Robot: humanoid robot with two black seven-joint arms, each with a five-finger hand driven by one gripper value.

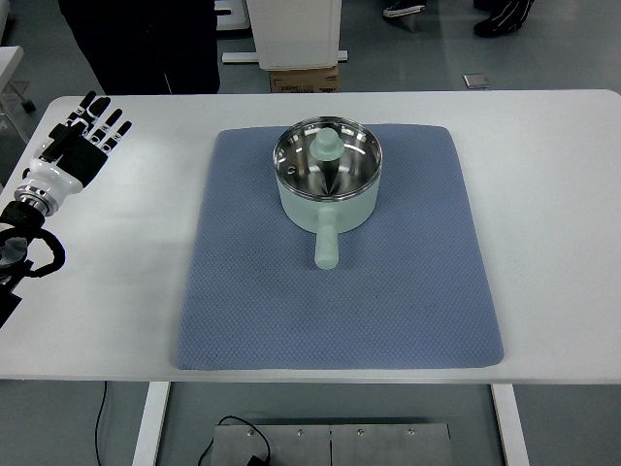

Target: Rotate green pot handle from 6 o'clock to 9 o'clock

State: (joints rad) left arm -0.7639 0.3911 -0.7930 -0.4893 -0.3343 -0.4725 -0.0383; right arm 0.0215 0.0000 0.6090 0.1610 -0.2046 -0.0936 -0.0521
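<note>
The pale green metal pot [328, 184] with a glass lid and a green knob [326, 146] is placed on the upper middle of a blue-grey woven mat [408, 291]. Its stubby green handle [326, 243] is pointed straight toward the near edge of the mat, so the 6 o'clock position is shown and no rotation is judged to be done yet. The mat is spread on a white counter [553, 194]. Well to the left of the pot, off the mat, the left robot hand [82, 136] is held over the counter with its black fingers spread and nothing grasped. The right robot hand is not seen. The approach step is judged not to have begun yet. Next, the handle would need to be reached and swept clockwise toward the mat's left edge, with the pot kept from sliding.
</note>
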